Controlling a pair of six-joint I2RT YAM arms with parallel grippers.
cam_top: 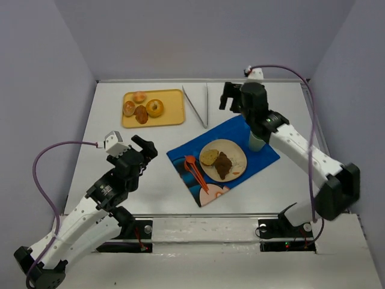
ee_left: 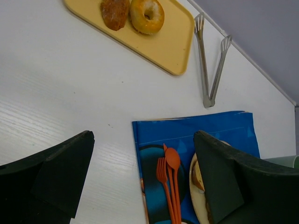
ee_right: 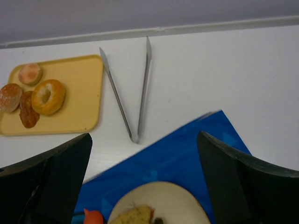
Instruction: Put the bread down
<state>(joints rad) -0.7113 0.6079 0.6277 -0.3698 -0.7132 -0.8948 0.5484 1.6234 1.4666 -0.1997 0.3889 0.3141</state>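
Note:
A yellow tray [cam_top: 168,113] at the back left holds several breads, among them a bagel [cam_top: 155,108]; it also shows in the left wrist view [ee_left: 173,42] and the right wrist view [ee_right: 79,93]. Metal tongs [cam_top: 198,103] lie to its right. A tan plate [cam_top: 239,158] on a blue mat [cam_top: 186,153] holds a round bread [cam_top: 209,157] and a dark piece [cam_top: 224,164]. My left gripper [cam_top: 146,146] is open and empty over the table left of the mat. My right gripper [cam_top: 231,96] is open and empty above the mat's far edge.
An orange fork and spoon [cam_top: 195,171] lie on the mat left of the plate. A pale green cup [cam_top: 257,142] stands on the mat's right side under my right arm. The table's back wall runs just behind the tongs.

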